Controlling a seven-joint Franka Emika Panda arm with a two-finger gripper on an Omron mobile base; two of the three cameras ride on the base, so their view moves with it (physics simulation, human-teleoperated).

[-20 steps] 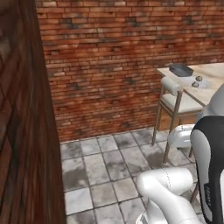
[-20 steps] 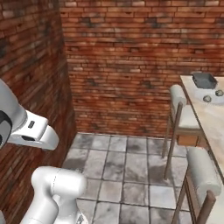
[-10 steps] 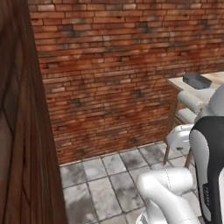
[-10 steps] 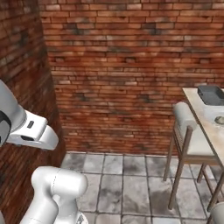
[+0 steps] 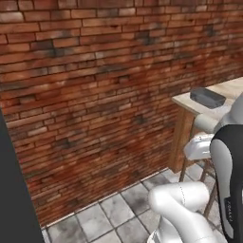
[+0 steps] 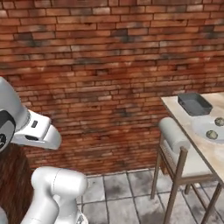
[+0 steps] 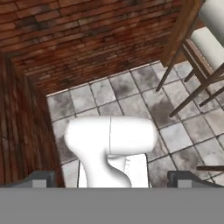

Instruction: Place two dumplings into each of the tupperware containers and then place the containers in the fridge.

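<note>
The smaller dark grey tupperware container [image 6: 194, 103] sits at the far end of the wooden table [image 6: 205, 151], and appears again as the grey tray [image 5: 207, 97] in the left base view. Two beige dumplings [image 6: 212, 134] [image 6: 219, 122] lie on a round white plate [image 6: 202, 127] just in front of that tray. My gripper [image 7: 113, 180] is open with nothing between its fingertips [image 7: 41, 179]; it points down at the tiled floor, well away from the table. The large white container and the fridge are out of view.
A brick wall [image 5: 109, 85] fills the background. A wooden chair with white cushions [image 6: 175, 140] stands along the table's near side, and its legs [image 7: 192, 65] show in the hand view. Grey floor tiles [image 7: 127, 96] lie below. A dark panel [image 5: 12, 190] rises at the left.
The whole picture has shifted because the base has moved: the table and chair now stand nearer and larger, the wall fills more of the view, and the brick side wall at the left has slid towards the edge.
</note>
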